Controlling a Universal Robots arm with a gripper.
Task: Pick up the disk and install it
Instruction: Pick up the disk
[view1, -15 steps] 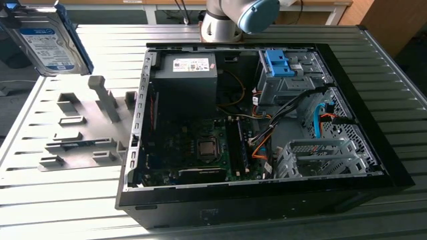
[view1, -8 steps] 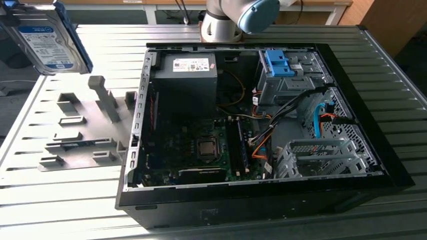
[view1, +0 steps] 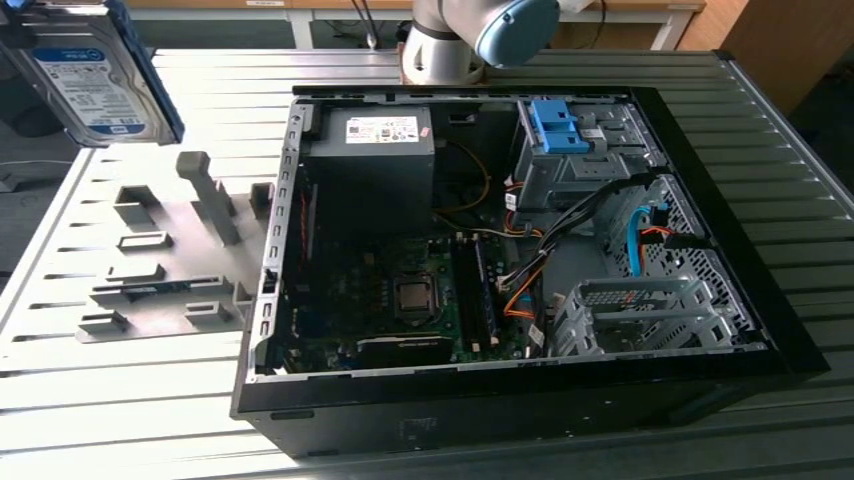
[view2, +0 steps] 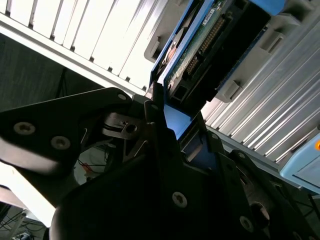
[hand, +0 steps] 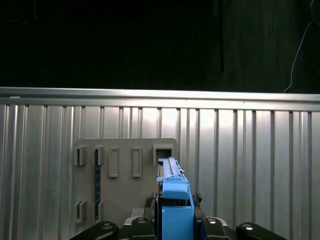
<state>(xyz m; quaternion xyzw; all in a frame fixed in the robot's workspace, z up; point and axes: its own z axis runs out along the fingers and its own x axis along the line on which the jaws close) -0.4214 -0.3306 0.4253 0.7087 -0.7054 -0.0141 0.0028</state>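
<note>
At the exterior view's upper left, the disk (view1: 88, 82) is held well clear of the slatted table (view1: 134, 400), with its label side shown and its blue frame running along both long edges. In the first wrist view it is seen edge-on, pinched between the fingers of the gripper (hand: 173, 212), with the grey holder plate (hand: 125, 180) behind it. Open room is left all round it. The opened computer case (view1: 777, 330) is set well apart, toward the exterior view's right.

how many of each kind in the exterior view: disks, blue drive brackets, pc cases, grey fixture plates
disk: 1
blue drive bracket: 1
open computer case: 1
grey fixture plate: 1
total: 4
</note>
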